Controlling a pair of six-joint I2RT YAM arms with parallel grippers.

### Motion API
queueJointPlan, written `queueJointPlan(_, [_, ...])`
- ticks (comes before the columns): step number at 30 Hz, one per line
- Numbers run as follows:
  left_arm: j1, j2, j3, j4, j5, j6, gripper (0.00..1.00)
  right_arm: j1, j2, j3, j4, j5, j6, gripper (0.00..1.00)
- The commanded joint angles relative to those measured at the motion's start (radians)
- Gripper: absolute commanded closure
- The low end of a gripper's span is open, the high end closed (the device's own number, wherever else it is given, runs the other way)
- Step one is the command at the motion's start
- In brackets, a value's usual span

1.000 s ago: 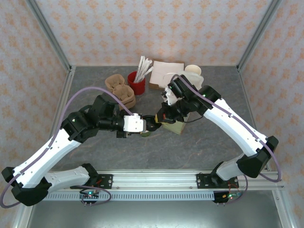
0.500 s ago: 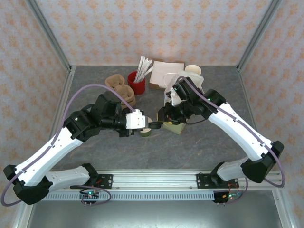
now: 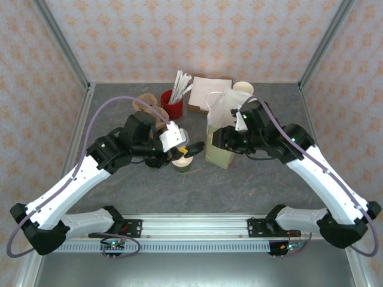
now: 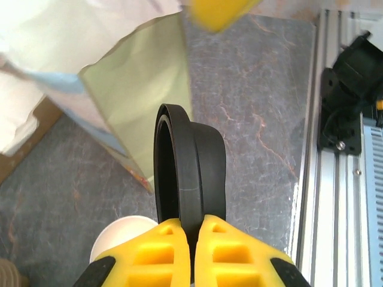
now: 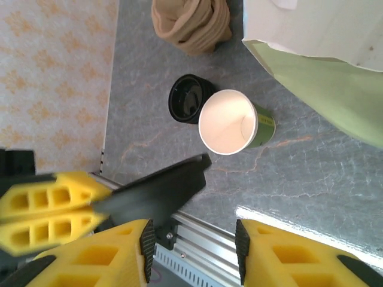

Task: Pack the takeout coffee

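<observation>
Two pincers hung over the worktop (image 3: 251, 179) beside the paper bag (image 3: 220, 152). The right pincer (image 5: 191, 239) stood spread; the left pincer (image 4: 192, 227) pinched a black lid (image 4: 190, 173) edge-on. The olive cup (image 5: 230, 122) stood uncovered near the bag, and the right wrist view added a loose lid (image 5: 188, 98) just beside it.

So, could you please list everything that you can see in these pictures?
green cup: one, olive outside, cream inside, uncovered, standing beside the bag
held lid: one, black, on edge in the left claw
loose lid: one, black, on the table beside the cup
paper bag: one, green and white, upright, centre
red cup: one, holding white sticks, back
cup carriers: count unclear, brown, back left
cream cups: one stack, back right
napkins: white, in a brown box, back
table: grey
left claw: yellow, shut on the lid
right claw: yellow, open, near the bag
</observation>
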Motion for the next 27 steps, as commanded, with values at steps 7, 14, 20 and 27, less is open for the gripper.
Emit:
queueJointPlan(7, [0.113,0.0,-0.114,0.086,0.065,-0.424,0.95,0.087,-0.122,-0.198,0.231,0.061,0.125,0.59])
queueJointPlan(14, [0.194,-0.029,-0.182,0.112,0.112,-0.616,0.95,0.223,-0.117,-0.313,0.414,0.193,0.194,0.6])
queueJointPlan(20, [0.214,-0.016,-0.187,0.111,0.109,-0.776,0.95,0.23,-0.061,-0.432,0.604,0.235,0.295,0.59])
queueJointPlan(27, [0.274,-0.008,-0.244,0.139,0.161,-0.861,0.95,0.23,0.034,-0.455,0.676,0.237,0.331,0.63])
